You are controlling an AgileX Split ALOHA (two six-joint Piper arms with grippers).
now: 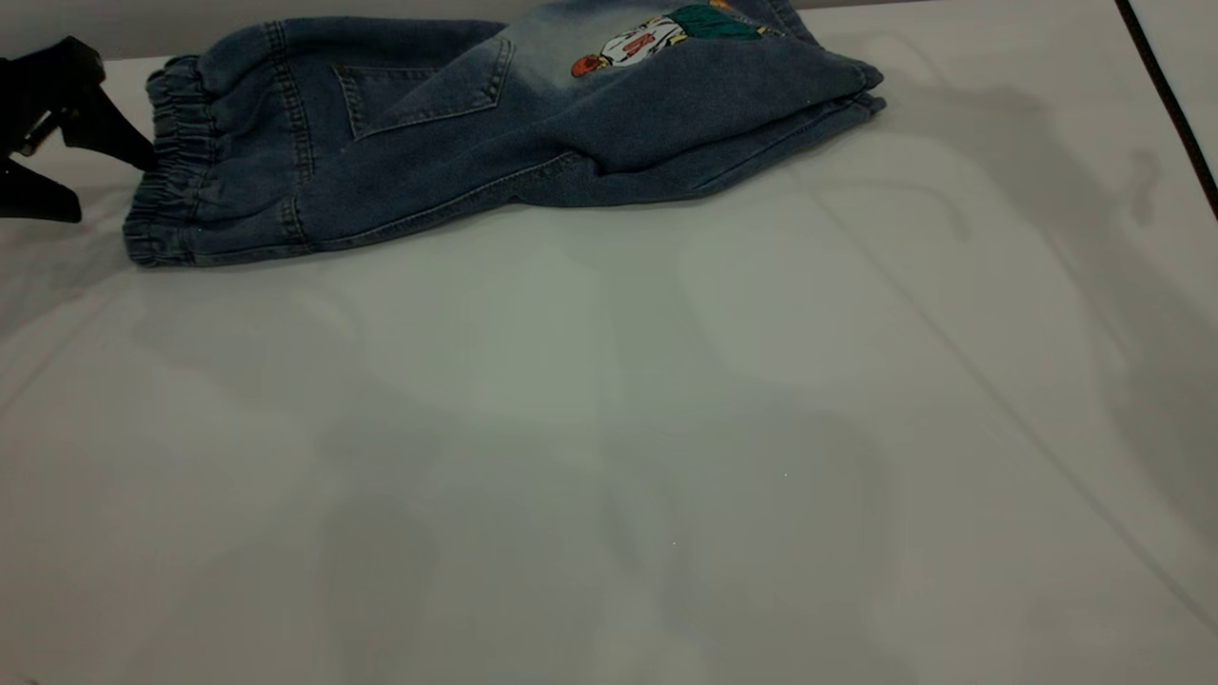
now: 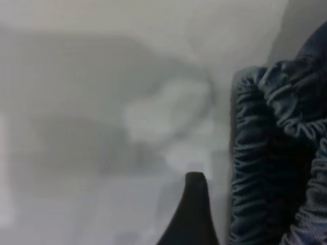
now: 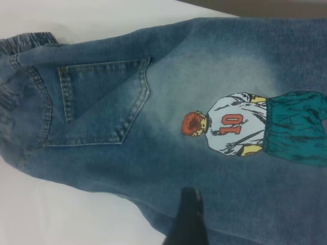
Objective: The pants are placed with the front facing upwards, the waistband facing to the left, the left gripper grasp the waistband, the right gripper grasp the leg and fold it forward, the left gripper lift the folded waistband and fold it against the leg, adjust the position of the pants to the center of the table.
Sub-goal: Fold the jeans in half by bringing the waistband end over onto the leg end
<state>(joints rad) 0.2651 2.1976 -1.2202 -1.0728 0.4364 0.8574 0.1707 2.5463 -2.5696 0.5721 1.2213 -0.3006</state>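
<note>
Standing agape at the table's (image 1: 609, 428) far left edge, left gripper (image 1: 100, 173) tips just short of the waistband (image 1: 171, 162), nothing clamped. Folded pants (image 1: 495, 124) far back, off centre. Right gripper (image 3: 188, 217) above the leg (image 3: 245, 168); jaws open. Risk: snagging one layer only, unfolding.

table (image 1: 609, 428): white-grey | on it: folded pants (image 1: 457, 143), far edge

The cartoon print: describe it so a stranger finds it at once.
On the white table lie folded denim pants, waistband by the left gripper. On the faded patch beside the back pocket sits the cartoon print: an orange-headed figure, white shirt numbered 10, green shorts.
</note>
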